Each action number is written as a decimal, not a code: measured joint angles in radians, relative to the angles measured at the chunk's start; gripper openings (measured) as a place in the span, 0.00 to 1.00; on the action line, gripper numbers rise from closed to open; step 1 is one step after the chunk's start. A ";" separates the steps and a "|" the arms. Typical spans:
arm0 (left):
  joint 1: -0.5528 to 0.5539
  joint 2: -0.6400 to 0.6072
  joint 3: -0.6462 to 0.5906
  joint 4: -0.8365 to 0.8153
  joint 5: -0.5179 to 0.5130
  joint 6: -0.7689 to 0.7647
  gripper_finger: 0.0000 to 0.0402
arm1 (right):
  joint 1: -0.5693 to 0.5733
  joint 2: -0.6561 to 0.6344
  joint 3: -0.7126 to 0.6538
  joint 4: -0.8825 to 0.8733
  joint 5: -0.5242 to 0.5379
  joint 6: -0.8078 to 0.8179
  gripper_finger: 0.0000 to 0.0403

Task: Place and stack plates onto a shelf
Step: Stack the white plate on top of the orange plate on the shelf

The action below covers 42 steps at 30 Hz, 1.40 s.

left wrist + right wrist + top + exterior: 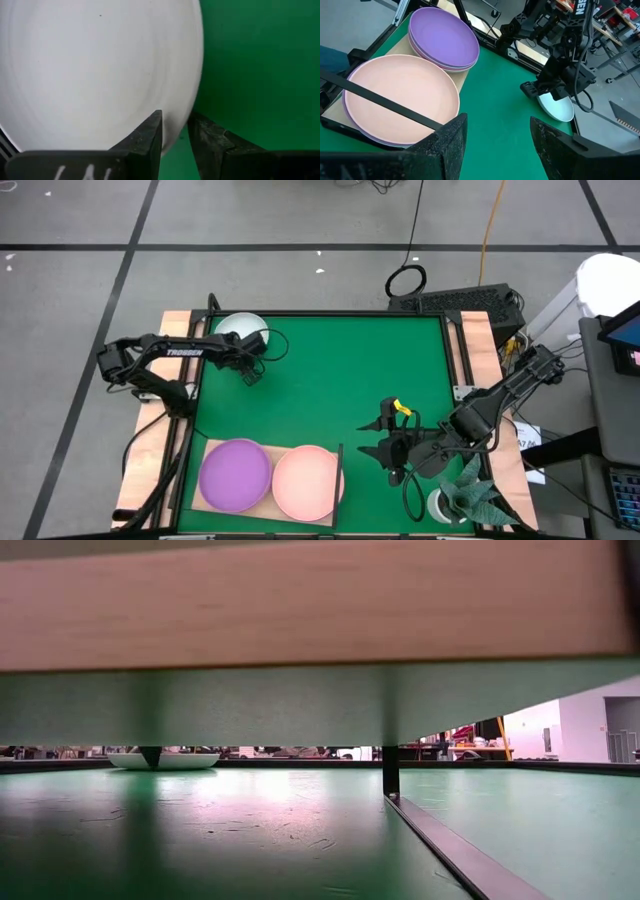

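Observation:
A pale white plate (238, 328) lies at the green mat's far left corner; it also shows in the low view (165, 760). My left gripper (251, 373) is at its near right rim, fingers almost together. The light-wood shelf (205, 448) at the near left carries a stack of purple plates (235, 474) and a pink plate (308, 482) on top of another stack. My right gripper (372, 437) is open and empty over the mat, right of the shelf, facing the two stacks (400, 95). My left gripper has the pale plate's rim (181, 131) between its two fingers, one finger (150, 135) over the plate's inside and the other (210, 145) outside it. The fingers come down from above. The plate rests level on the mat.
A small potted plant (465, 500) stands at the near right corner beside my right arm. The shelf's thin dark edge piece (341, 470) rises on its right side. The middle of the green mat (330, 370) lies between the two arms.

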 joint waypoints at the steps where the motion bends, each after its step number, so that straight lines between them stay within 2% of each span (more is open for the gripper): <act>1: 0.000 0.000 -0.007 0.009 -0.002 0.009 0.23 | 0.000 0.000 0.000 0.000 0.000 0.001 0.49; 4: -0.005 0.000 -0.015 0.014 -0.010 0.034 0.17 | 0.000 0.000 0.000 0.000 0.000 0.001 0.49; 8: -0.033 -0.001 -0.015 0.013 -0.075 0.060 0.04 | 0.000 0.000 0.000 0.000 0.000 0.001 0.49; 13: -0.108 -0.001 -0.013 -0.002 -0.092 0.071 0.03 | 0.000 0.000 0.000 -0.001 0.000 0.000 0.49; 18: -0.216 -0.001 0.028 -0.093 -0.099 0.030 0.03 | 0.000 0.000 0.000 -0.001 0.000 -0.002 0.49; 21: -0.294 -0.001 0.080 -0.174 -0.099 -0.002 0.03 | 0.000 0.000 0.000 -0.001 0.000 -0.002 0.49; 27: -0.467 -0.001 0.252 -0.445 -0.103 -0.046 0.03 | 0.000 0.000 0.000 -0.001 0.000 0.001 0.49; 31: -0.569 -0.001 0.370 -0.545 -0.106 -0.037 0.03 | 0.000 0.000 0.000 -0.001 0.000 0.001 0.49; 38: -0.737 -0.001 0.525 -0.582 -0.105 0.082 0.03 | 0.000 0.000 0.000 -0.002 0.000 0.001 0.49; 42: -0.835 -0.001 0.563 -0.586 -0.054 0.279 0.03 | -0.001 0.000 -0.018 0.024 0.000 -0.003 0.49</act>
